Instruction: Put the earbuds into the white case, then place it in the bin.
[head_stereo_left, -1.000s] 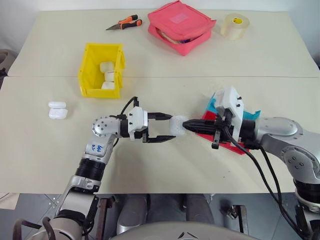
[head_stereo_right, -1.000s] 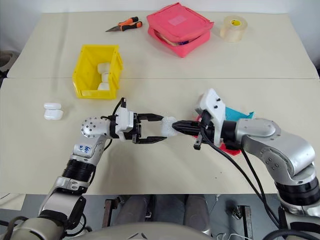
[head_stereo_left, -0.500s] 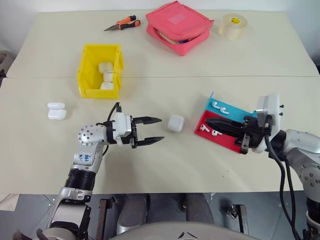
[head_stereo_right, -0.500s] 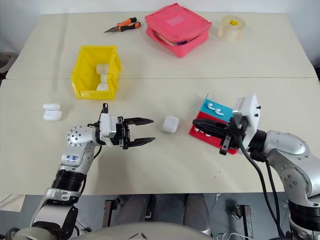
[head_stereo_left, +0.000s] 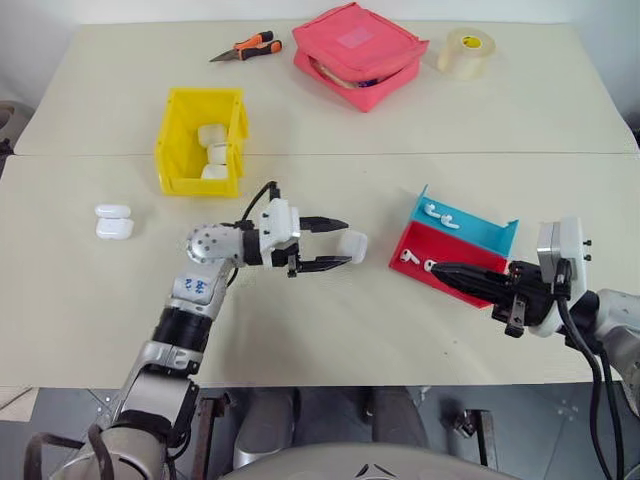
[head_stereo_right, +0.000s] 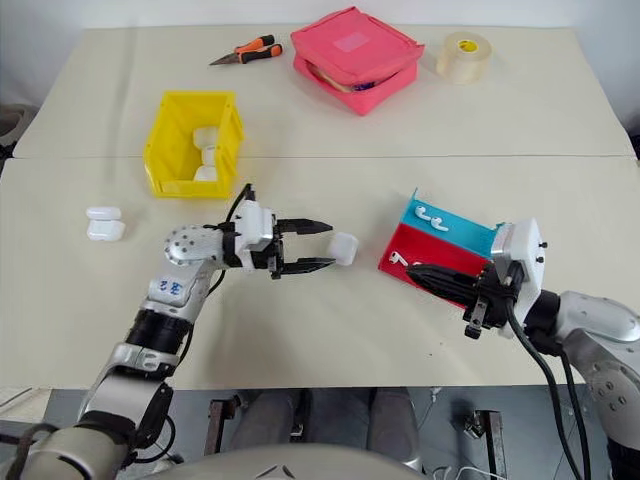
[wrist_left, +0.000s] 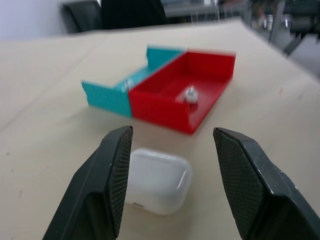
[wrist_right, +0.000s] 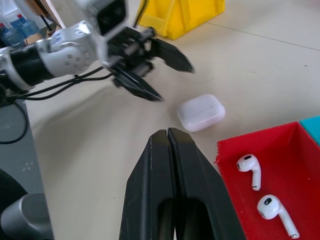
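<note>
The white case (head_stereo_left: 353, 246) lies closed on the table, left of the tray. My left gripper (head_stereo_left: 348, 241) is open and level, and its black fingers (wrist_left: 112, 185) stop just short of the case, which sits close to one of them. The right gripper (head_stereo_left: 437, 268) is shut and empty, over the near edge of the red and blue tray (head_stereo_left: 480, 226). Two earbuds (wrist_right: 250, 169) lie in the tray's red half, and more earbuds (head_stereo_left: 437, 212) in its blue half. At the back left stands the yellow bin (head_stereo_left: 178, 130) with several white cases inside.
One more white case lies open near the left edge. A pink zip pouch (head_stereo_left: 360, 50), a roll of tape (head_stereo_left: 468, 52) and orange-handled pliers (head_stereo_left: 248, 46) sit along the far side. A seam runs across the table under the bin.
Both grippers were at the case, then drew apart and left it on the table. The left gripper has come back toward it, still open. The right has pulled further away, shut.
</note>
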